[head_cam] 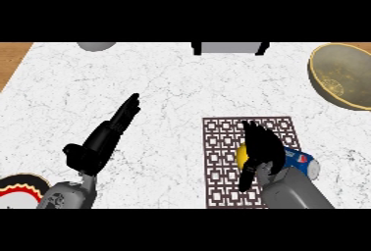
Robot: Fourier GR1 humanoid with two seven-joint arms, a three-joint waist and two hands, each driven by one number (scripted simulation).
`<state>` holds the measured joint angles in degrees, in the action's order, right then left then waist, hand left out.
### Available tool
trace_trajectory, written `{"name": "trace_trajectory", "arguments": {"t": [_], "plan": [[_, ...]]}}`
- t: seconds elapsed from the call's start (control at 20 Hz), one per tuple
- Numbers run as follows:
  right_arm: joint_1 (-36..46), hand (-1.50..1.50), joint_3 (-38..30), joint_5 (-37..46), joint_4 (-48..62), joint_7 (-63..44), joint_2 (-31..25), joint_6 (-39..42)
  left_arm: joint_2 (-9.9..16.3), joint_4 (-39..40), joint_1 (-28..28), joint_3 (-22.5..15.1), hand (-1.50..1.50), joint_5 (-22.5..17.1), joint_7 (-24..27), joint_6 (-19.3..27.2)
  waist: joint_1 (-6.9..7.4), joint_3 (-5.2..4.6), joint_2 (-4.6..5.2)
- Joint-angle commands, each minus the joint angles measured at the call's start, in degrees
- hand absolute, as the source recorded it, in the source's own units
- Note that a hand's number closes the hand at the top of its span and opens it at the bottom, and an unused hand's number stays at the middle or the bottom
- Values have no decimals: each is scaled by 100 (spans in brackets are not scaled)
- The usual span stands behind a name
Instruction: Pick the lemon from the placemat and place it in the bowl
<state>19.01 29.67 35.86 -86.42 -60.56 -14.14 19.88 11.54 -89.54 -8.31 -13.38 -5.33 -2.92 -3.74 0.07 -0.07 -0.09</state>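
Observation:
A yellow lemon [243, 156] lies on the patterned brown placemat [221, 142], mostly hidden under my right hand [262, 149]. That hand hovers over it with fingers spread and pointing away, thumb down beside the lemon; I cannot tell whether it touches the fruit. The brass-coloured bowl [342, 73] stands at the far right of the marble counter. My left hand [109, 135] rests open over the counter to the left, fingers straight.
A blue can [304, 163] lies on the placemat's right edge by my right wrist. A red-and-black plate [18, 192] shows at the lower left. A grey round object [96, 45] and a grey box [228, 47] sit at the back edge.

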Motion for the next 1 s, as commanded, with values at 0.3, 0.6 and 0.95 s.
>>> {"name": "trace_trajectory", "arguments": {"t": [0.3, 0.6, 0.95], "plan": [[-178, -150, -636, 531, 464, 343, 220, 190, -236, -240, 250, 58, 0, 252, -162, -161, 7, 7, 6], [-222, 150, -544, 1269, 827, 1323, 308, -505, -295, -412, 291, 193, 0, 356, -213, -220, 17, 8, 7], [1146, 150, -1644, 1213, 2127, 1173, 634, -603, -490, -233, 149, 188, 0, 428, -67, -274, 138, 11, 48]]}}
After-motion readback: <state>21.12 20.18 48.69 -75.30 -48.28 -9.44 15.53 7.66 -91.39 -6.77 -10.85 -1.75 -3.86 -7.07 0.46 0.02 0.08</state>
